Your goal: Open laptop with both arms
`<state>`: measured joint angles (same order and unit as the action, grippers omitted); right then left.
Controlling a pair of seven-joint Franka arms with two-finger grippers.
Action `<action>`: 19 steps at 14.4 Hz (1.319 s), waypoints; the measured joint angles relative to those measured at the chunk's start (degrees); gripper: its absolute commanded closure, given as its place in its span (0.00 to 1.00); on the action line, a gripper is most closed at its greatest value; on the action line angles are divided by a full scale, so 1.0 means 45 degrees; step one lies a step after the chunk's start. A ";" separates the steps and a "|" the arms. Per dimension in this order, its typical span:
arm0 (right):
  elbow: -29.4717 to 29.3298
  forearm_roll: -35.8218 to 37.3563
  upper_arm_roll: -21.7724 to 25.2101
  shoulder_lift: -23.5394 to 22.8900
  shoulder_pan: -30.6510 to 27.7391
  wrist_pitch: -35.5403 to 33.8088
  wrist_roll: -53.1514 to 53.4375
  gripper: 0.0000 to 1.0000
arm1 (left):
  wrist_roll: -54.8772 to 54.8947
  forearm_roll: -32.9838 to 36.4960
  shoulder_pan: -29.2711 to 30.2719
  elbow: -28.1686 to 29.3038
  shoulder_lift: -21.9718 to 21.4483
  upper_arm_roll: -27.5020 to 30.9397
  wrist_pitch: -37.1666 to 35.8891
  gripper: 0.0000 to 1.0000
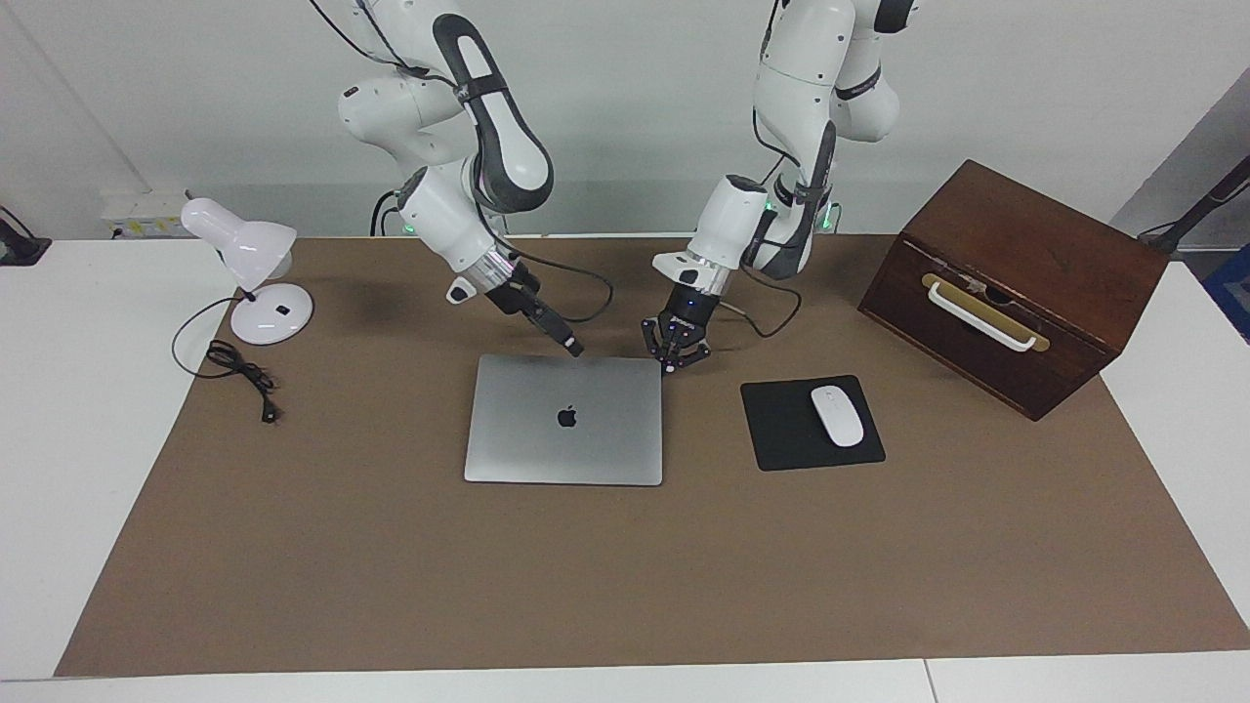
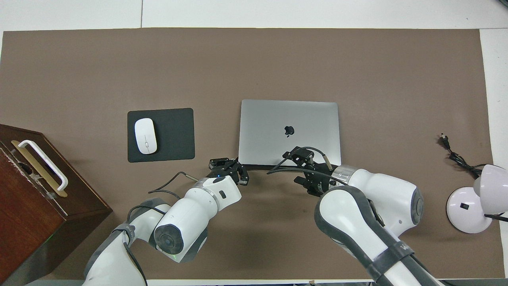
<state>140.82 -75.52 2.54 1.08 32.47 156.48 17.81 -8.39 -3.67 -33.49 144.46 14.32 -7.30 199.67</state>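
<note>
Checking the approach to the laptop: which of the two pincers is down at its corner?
The left pincer, shut, sits at the closed laptop's corner toward the mouse pad. The right pincer meets the same edge partway along.
</note>
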 measured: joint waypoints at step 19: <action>-0.0226 -0.0007 0.0051 -0.0587 0.0597 0.0006 0.0022 0.00 | 0.0147 0.0000 0.0008 -0.0001 0.0012 0.0001 0.0019 1.00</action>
<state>139.81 -75.56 2.77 -1.56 35.16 156.51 17.90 -7.73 -3.66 -33.46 144.46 14.37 -7.30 199.76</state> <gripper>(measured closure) 0.000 0.991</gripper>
